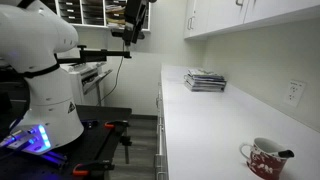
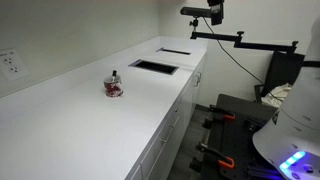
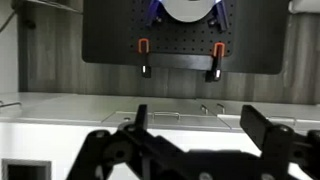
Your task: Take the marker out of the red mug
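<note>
The rounded red mug (image 1: 262, 160) is seen on the smooth white counter (image 1: 200, 125), well in from its straight edge, with bare surface left all around. The thin dark marker (image 1: 284, 154) is propped inside it, poking over the pale rim. In the wrist view the gripper (image 3: 196, 125) is shown released, its dark jaws spread and nothing held.

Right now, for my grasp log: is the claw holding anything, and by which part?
Nothing: the claw is open and empty; the thin dark marker sits in the red-and-white ceramic mug.
</note>
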